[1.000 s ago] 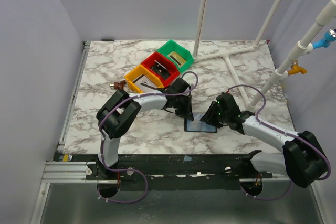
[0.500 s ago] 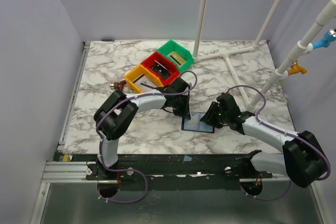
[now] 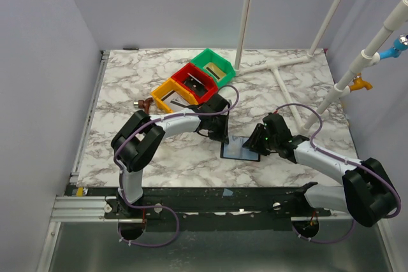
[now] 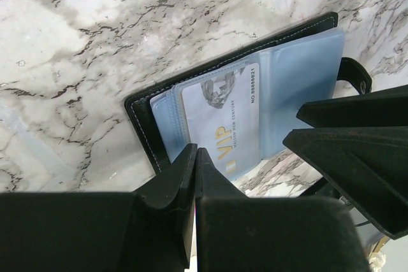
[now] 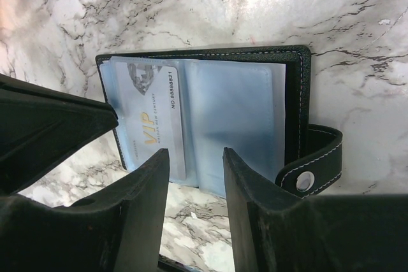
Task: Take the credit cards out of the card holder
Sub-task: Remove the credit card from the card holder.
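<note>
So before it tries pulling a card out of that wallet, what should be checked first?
1. Card holder open and flat on the marble table: ok.
2. A card in reach: ok. The VIP card shows at one end, next to the left gripper.
3. Left gripper has the card: cannot tell. It is closed at the card's corner, but whether the card lies between the fingers is hidden.
4. Holder pinned down: cannot tell. The right gripper is open over the clear sleeves; contact is unclear.
5. Second card located: cannot tell. Only one shows.
6. Snap strap out of the way: ok.
</note>
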